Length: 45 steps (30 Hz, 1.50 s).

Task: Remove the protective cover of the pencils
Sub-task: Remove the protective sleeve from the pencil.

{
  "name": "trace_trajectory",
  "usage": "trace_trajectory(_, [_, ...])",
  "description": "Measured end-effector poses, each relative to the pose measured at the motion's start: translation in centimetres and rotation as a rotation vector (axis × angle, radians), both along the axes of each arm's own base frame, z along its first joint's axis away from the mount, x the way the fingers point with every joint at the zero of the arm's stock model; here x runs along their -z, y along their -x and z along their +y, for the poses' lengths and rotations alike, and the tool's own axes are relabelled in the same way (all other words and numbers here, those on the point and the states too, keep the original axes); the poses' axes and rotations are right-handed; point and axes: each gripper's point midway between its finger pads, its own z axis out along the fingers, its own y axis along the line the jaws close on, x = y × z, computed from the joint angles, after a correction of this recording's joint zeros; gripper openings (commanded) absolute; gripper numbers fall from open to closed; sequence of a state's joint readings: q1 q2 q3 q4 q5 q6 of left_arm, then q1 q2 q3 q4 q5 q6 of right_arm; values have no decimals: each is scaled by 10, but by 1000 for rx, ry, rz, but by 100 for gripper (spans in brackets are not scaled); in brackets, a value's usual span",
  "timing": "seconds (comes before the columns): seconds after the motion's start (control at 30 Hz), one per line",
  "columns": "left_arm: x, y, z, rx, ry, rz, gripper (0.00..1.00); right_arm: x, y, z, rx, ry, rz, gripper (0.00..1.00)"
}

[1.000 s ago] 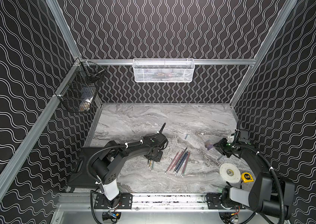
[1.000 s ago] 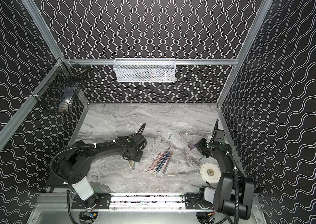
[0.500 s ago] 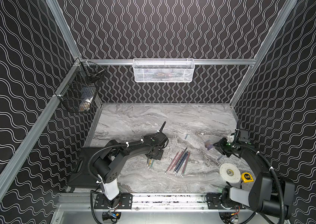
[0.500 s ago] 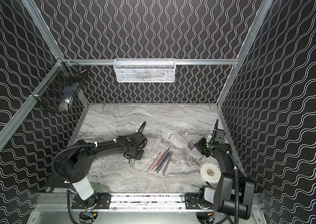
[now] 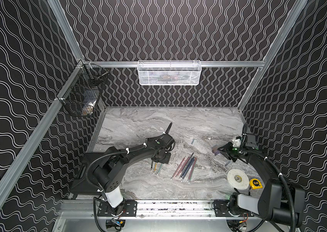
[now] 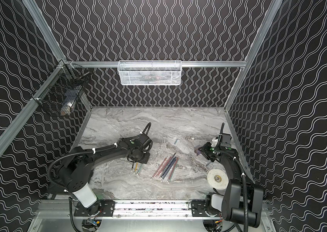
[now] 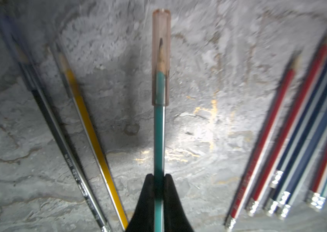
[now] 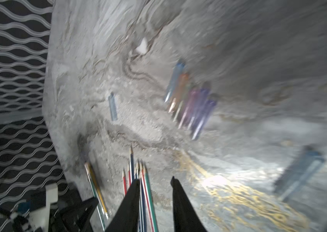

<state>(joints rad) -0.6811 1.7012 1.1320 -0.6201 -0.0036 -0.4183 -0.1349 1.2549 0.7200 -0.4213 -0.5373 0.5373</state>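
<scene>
Pinching the green pencil (image 7: 159, 130), left hand (image 7: 158, 177); pinkish cap (image 7: 161, 40) on tip

Both top views are sharp and evenly lit from above; the marble tabletop (image 5: 148, 124) is bright at lower centre between dark walls (image 5: 178, 30). The left wrist view blurs toward its edges, with a glare patch (image 7: 196, 138) on the marble; the right wrist view is smeared throughout.
</scene>
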Motion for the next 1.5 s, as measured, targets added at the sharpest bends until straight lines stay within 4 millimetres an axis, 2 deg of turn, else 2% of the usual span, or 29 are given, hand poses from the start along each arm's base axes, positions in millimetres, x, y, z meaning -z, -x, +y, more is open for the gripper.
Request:
trace_trajectory(0.17, [-22, 1, -8, 16, 32, -31, 6, -15, -2, 95, -293, -94, -72, 39])
trace_trajectory(0.37, [-35, 7, -8, 26, 49, -46, 7, -15, -6, 181, -494, -226, -59, 42])
trace_trajectory(0.43, [-39, 10, -9, 34, 59, -45, 7, -15, -7, 202, -539, -268, -55, 42])
trace_trajectory(0.53, [-42, 14, -10, 39, 67, -49, 7, -12, -10, 224, -568, -305, -35, 42])
trace_trajectory(0.67, [-44, 18, -11, 46, 76, -48, 7, -20, -8, 256, -628, -331, -52, 42])
trace_trajectory(0.83, [-48, 19, -10, 46, 82, -56, 7, -21, -7, 275, -654, -341, -41, 42])
trace_trajectory(1.0, [-52, 19, -10, 47, 89, -65, 7, -9, -3, 284, -654, -344, -2, 40])
trace_trajectory(1.17, [-54, 20, -10, 48, 93, -69, 7, -7, -6, 290, -638, -345, 4, 26])
trace_trajectory(1.3, [-53, 21, -10, 51, 92, -67, 9, -9, -9, 291, -624, -352, 3, 3])
trace_trajectory(1.37, [-52, 21, -10, 52, 91, -70, 13, -10, -10, 292, -618, -352, 1, 0])
trace_trajectory(1.47, [-51, 23, -10, 54, 92, -67, 29, -14, -11, 292, -614, -344, -5, 0])
trace_trajectory(1.5, [-50, 24, -9, 55, 91, -62, 30, -17, -12, 292, -615, -345, -14, 0])
